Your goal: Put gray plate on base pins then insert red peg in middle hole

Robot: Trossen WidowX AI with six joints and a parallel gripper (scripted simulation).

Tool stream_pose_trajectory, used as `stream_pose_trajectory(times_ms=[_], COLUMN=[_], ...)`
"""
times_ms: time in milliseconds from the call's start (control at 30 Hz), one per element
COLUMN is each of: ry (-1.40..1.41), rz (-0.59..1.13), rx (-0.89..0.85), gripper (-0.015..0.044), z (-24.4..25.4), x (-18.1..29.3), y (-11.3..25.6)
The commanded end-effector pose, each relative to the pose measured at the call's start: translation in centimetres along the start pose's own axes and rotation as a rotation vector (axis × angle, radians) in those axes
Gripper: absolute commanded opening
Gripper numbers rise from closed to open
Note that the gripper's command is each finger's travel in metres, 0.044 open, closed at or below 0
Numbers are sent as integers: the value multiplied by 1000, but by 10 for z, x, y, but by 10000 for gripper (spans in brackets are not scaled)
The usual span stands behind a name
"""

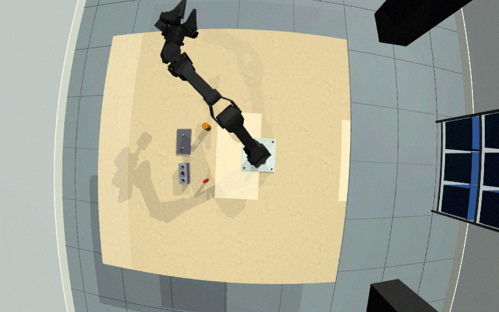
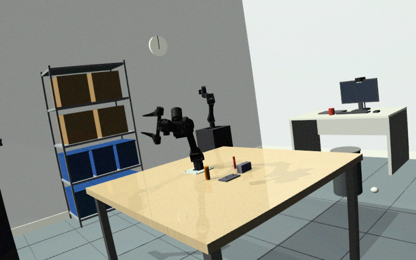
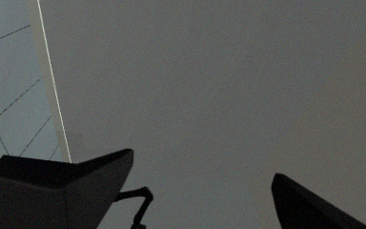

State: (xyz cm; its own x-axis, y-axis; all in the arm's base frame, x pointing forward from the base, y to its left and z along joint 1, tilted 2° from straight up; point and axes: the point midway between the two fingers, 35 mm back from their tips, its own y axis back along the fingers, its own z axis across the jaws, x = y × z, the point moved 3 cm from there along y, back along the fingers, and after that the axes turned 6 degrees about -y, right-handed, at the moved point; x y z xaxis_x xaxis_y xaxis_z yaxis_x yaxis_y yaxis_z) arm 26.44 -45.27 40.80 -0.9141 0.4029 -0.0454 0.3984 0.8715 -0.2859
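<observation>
The gray plate point(image 1: 186, 176) point(image 2: 245, 167), a thick block with three holes in its top, sits on the table beside the base. The base point(image 1: 186, 142) point(image 2: 228, 178) is a flat dark gray slab with two upright pins; nothing lies on it. The red peg point(image 1: 205, 180) point(image 2: 234, 162) stands upright on the table near the plate. My gripper point(image 1: 188, 6) point(image 2: 142, 124) point(image 3: 201, 168) is open and empty. It is high above and beyond the table's edge, far from the plate, base and peg. The wrist view shows only wall, floor and part of another arm between and around the fingers.
An orange cylinder point(image 1: 206, 126) point(image 2: 207, 173) stands upright near the base, on the side toward my arm. My arm rises from a pale mounting plate point(image 1: 269, 144) point(image 2: 190, 171) on the table point(image 1: 294, 227) point(image 2: 171, 196). Another arm point(image 2: 210, 110) stands on a dark pedestal beyond the table.
</observation>
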Motion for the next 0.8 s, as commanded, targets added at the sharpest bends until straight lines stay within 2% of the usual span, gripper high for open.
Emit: stream_pose_trajectory(times_ms=[0, 100, 333, 567, 767], ry=[0, -61, -361, -676, -846], rz=[0, -81, -424, -634, -633], rx=[0, -21, -240, -644, -1037], gripper=[426, 440, 440, 440, 440], z=[0, 1, 13, 25, 35], x=[0, -17, -81, -115, -115], y=[0, 15, 100, 204, 288])
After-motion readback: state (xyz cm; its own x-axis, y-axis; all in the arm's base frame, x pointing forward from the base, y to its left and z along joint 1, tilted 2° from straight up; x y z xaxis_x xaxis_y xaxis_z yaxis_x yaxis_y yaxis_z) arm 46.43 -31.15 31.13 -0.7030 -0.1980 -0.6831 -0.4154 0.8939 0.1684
